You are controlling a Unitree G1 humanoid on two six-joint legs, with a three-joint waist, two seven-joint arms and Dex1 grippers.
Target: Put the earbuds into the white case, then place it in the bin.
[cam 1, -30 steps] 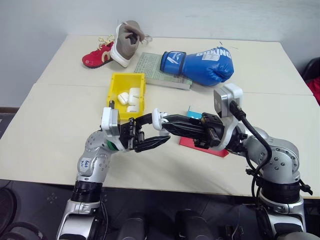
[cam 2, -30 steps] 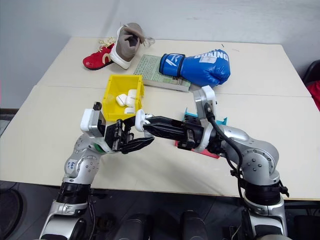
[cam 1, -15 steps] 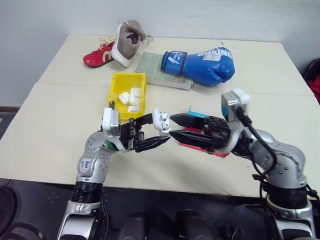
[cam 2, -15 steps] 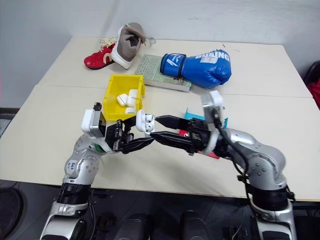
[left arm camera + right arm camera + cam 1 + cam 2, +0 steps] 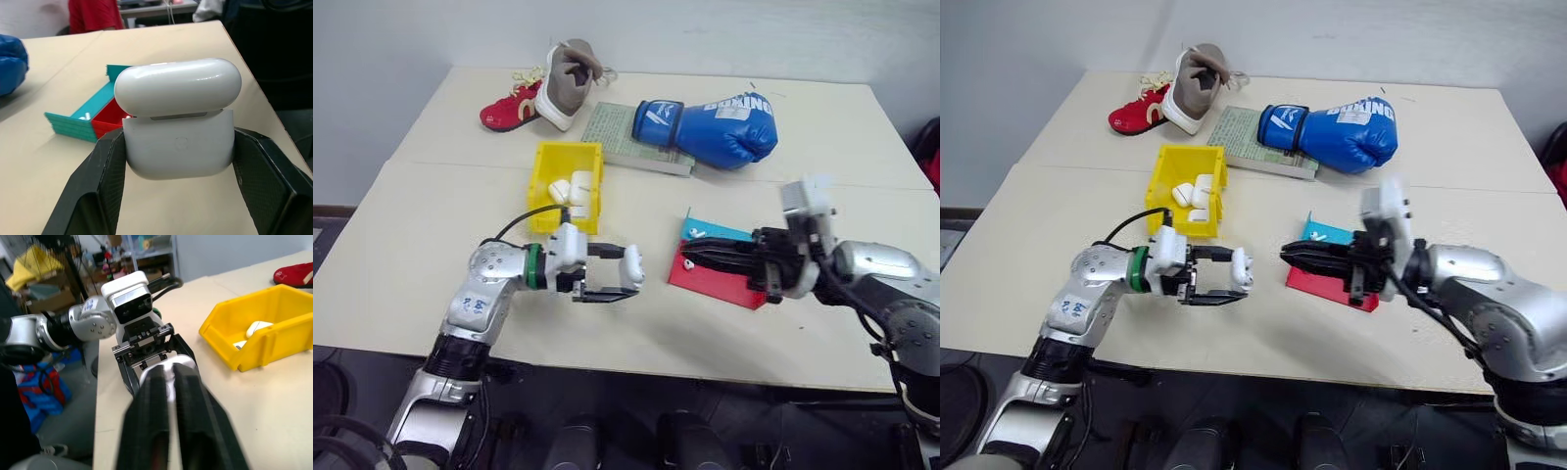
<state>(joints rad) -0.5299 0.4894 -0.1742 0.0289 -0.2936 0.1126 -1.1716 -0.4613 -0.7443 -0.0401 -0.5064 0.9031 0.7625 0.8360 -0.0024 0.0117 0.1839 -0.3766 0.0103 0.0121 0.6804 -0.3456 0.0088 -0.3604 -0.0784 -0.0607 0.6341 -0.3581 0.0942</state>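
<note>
Between your left claw [image 5: 628, 279] and the bin [image 5: 568, 173] the surface [image 5: 440, 196] lies bare. Other white cases [image 5: 570, 188] crowd the bin's floor. The stepped tray [image 5: 717, 274] sits under your right claw [image 5: 690, 257].

A: Any legible text?
B: "BOXING" in white letters on the blue boxing glove [image 5: 710, 130]. Small handwritten marks on the left arm's label [image 5: 477, 305], unreadable.
</note>
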